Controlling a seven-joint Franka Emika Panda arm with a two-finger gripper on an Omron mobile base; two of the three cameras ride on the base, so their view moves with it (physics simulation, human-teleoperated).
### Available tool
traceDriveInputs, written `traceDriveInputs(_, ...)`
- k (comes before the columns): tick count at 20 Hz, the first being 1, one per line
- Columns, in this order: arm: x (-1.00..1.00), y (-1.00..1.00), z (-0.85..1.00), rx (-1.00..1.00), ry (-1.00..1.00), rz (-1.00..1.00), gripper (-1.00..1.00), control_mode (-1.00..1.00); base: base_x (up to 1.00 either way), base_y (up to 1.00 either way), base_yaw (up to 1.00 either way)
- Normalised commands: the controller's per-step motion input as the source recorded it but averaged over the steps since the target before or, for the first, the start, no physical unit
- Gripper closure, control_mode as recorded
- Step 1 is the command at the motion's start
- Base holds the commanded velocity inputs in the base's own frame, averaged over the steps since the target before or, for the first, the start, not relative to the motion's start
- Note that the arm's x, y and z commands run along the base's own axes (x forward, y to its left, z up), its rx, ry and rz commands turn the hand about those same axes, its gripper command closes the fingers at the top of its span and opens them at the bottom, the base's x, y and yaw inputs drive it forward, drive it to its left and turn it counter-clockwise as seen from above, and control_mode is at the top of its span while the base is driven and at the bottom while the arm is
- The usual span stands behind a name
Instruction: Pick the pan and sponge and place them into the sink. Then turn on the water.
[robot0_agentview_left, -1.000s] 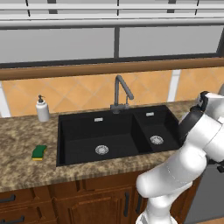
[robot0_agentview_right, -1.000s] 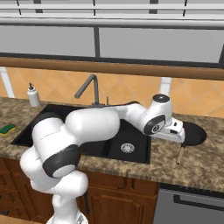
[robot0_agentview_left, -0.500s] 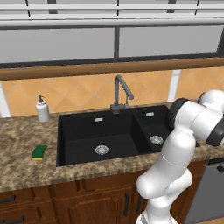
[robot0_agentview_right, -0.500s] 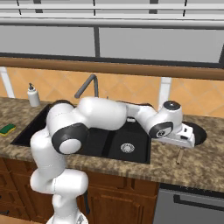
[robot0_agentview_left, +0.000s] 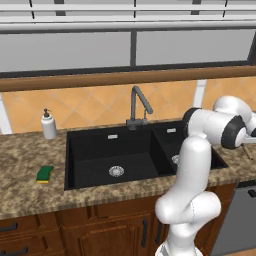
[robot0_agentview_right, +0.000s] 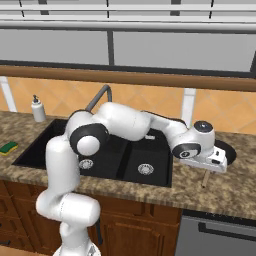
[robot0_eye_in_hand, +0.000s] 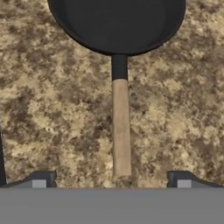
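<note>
Granite surface (robot0_eye_in_hand: 52, 113) carries the pan (robot0_eye_in_hand: 117, 22); the claw (robot0_eye_in_hand: 111, 179) hangs spread wide over its handle (robot0_eye_in_hand: 120, 127)

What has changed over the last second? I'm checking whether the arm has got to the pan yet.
The gripper has swung further right, out over the counter, and its open fingers now straddle the pan handle's end without holding it. The pan, sponge and sink lie as before; no water runs.

Your arm reaches far out to its right, elbow raised high, wrist turned downward. Your gripper (robot0_eye_in_hand: 111, 181) hangs with jaws spread wide, holding nothing.
</note>
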Motion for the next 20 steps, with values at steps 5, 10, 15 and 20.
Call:
traceDriveInputs(5,0.22,-0.20,-0.21,0.00,0.00,0.04,-1.00,-1.00,0.00,0.00,0.00)
traceDriveInputs(10,0.27,-0.14,-0.19,0.00,0.00,0.06,-1.00,-1.00,0.00,0.00,0.00)
traceDriveInputs(15,0.27,-0.05,-0.23,0.00,-0.01,0.05,-1.00,-1.00,0.00,0.00,0.00)
traceDriveInputs(20,0.17,0.00,-0.42,0.00,0.00,0.03,-1.00,-1.00,0.00,0.00,0.00)
